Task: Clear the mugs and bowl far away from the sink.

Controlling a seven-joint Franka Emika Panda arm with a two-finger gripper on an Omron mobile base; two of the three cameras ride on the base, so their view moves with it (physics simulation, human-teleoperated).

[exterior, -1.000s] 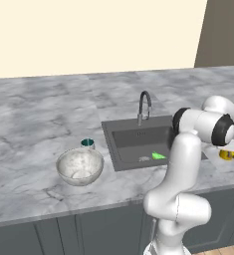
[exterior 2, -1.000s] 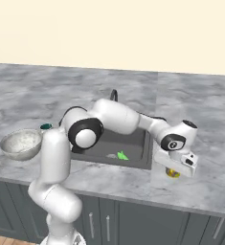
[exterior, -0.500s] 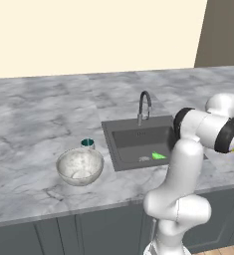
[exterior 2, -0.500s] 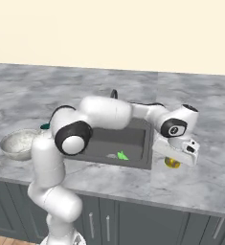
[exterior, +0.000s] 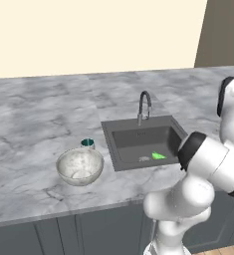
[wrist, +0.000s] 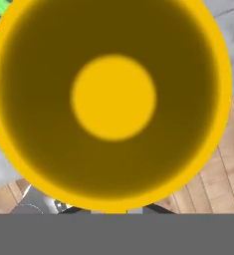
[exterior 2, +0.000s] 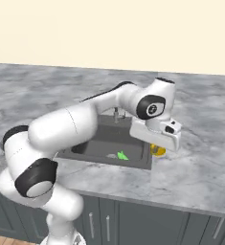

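The plain yellow cylindrical mug [wrist: 113, 99] takes up nearly the whole hand view, seen straight down its open mouth, with its handle at the bottom edge where the tool grips it. In the right base view the same mug [exterior 2: 157, 150] peeks out beneath the white hand, hanging over the marbled grey stone surface [exterior 2: 200, 167] just beside the right edge of the dark grey rectangular recessed sink [exterior 2: 109, 143]. The tool [exterior 2: 158, 146] is closed narrow on the mug's handle; its fingertips themselves are hidden behind the hand and the mug.

In the left base view, the sink [exterior: 143, 142] sits in the middle of the surface [exterior: 34, 124] with a slim curved metal faucet [exterior: 144, 105] at its back edge and a small bright green object [exterior: 158, 156] on its floor. Well to the left of the sink stands the wide white-grey marbled bowl [exterior: 79, 167], and just behind it, touching or nearly so, the small pale mug with a teal inside [exterior: 87, 143].
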